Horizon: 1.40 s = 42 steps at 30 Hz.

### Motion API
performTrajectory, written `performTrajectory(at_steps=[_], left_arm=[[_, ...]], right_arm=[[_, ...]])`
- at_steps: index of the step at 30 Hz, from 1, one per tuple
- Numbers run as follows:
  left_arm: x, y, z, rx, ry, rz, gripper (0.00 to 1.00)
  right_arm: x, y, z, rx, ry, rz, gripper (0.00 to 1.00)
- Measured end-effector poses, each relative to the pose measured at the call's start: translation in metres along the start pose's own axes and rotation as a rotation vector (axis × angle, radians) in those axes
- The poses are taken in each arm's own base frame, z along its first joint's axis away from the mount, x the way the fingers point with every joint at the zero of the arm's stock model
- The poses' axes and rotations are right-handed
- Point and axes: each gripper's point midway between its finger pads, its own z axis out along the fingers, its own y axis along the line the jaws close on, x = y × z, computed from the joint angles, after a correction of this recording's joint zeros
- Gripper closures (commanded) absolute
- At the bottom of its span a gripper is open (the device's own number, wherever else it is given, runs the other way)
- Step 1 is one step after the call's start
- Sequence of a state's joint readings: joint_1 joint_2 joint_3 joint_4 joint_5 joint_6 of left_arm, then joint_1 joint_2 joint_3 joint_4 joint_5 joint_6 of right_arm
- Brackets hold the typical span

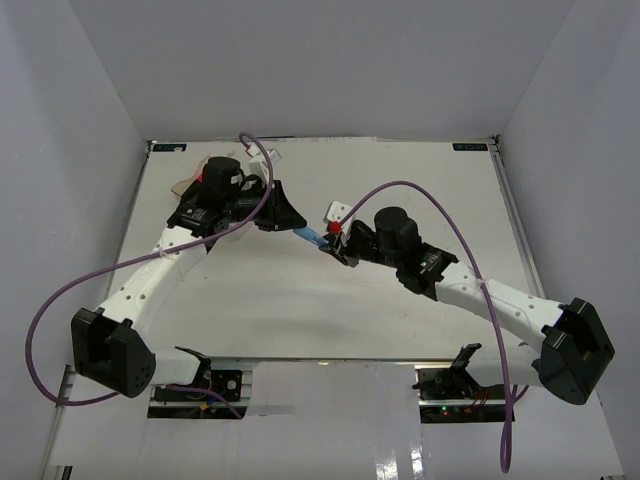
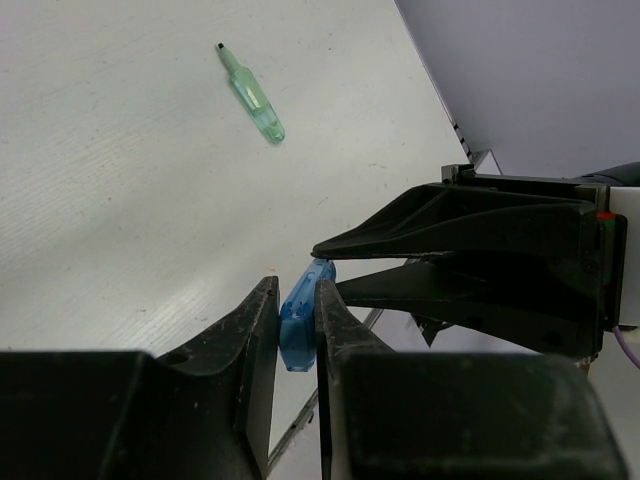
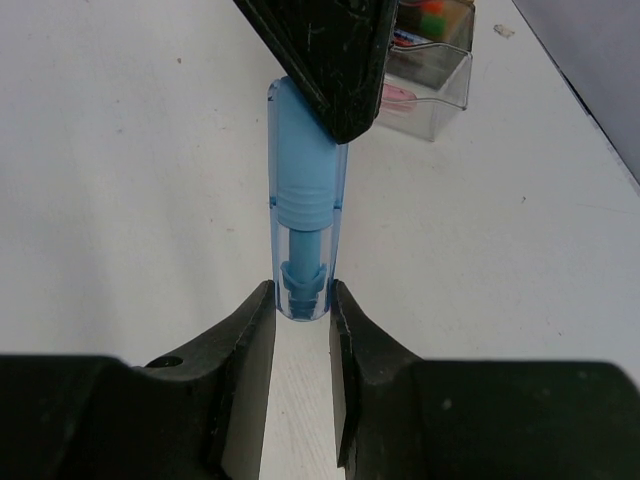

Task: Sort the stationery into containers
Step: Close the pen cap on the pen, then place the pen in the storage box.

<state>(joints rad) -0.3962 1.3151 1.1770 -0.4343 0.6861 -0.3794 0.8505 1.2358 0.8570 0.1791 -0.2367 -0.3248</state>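
Jointly, left gripper [image 2: 297,312] and right gripper [image 3: 301,300] each clamped on one blue marker [image 3: 303,225], one green marker [image 2: 254,95] lying apart.

A white table [image 1: 300,320] is sitting between pale grey walls [image 1: 320,60].
Dark brackets [image 1: 168,147] are sitting at its two far corners, and a tiny white scrap [image 3: 503,30] is lying on the surface, close to one edge.

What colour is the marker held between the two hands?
Translucent light blue; the marker shows best in the right wrist view.
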Motion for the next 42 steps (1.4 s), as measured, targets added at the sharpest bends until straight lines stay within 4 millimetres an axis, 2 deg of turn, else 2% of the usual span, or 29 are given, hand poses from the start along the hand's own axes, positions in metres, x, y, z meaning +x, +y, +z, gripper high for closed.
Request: performTrajectory(at_steps=[8,12,13,16,18,22,27,28,30,33,35,36,39,40,42], left_arm=[[0.004,0.003,0.007,0.003,0.004,-0.019,0.74],[0.004,0.005,0.008,-0.001,0.003,-0.022,0.74],[0.003,0.004,0.009,-0.001,0.003,-0.022,0.77],[0.002,0.003,0.009,-0.003,-0.001,-0.018,0.97],[0.002,0.003,0.009,-0.007,-0.002,-0.017,1.00],[0.005,0.001,0.010,-0.009,0.011,-0.019,1.00],[0.006,-0.003,0.009,-0.013,0.022,-0.015,1.00],[0.003,-0.005,0.009,-0.013,0.017,-0.008,1.00],[0.002,-0.009,0.008,-0.011,0.021,-0.003,1.00],[0.001,-0.018,0.009,-0.002,0.036,0.009,1.00],[-0.005,-0.020,0.008,-0.009,0.027,0.022,1.00],[-0.010,-0.019,0.007,-0.020,0.014,0.029,1.00],[-0.025,-0.009,0.003,-0.076,-0.032,0.047,1.00],[-0.028,-0.004,0.002,-0.102,-0.046,0.051,1.00],[-0.034,0.010,-0.001,-0.166,-0.076,0.053,1.00]], right_arm=[[0.005,-0.001,-0.003,-0.006,0.046,0.010,0.92],[0.007,-0.002,-0.002,-0.004,0.052,0.011,0.92],[0.007,-0.002,-0.002,-0.004,0.052,0.011,0.92],[0.007,-0.001,-0.002,-0.004,0.053,0.012,0.92],[0.008,-0.001,-0.002,-0.004,0.052,0.014,0.91],[0.012,0.002,-0.005,-0.003,0.039,0.014,0.78],[0.011,0.003,-0.008,0.002,0.010,0.007,0.66],[0.010,0.004,-0.008,0.002,0.003,0.006,0.59],[0.001,0.003,-0.007,0.003,-0.039,-0.005,0.51],[-0.025,0.003,-0.009,0.003,-0.138,-0.039,0.30],[-0.034,0.006,-0.013,0.000,-0.176,-0.050,0.22],[-0.034,0.007,-0.015,-0.001,-0.184,-0.051,0.15],[-0.021,0.013,-0.020,-0.006,-0.170,-0.043,0.02],[-0.014,0.016,-0.021,-0.007,-0.156,-0.036,0.00],[-0.001,0.020,-0.026,-0.006,-0.131,-0.024,0.08]])
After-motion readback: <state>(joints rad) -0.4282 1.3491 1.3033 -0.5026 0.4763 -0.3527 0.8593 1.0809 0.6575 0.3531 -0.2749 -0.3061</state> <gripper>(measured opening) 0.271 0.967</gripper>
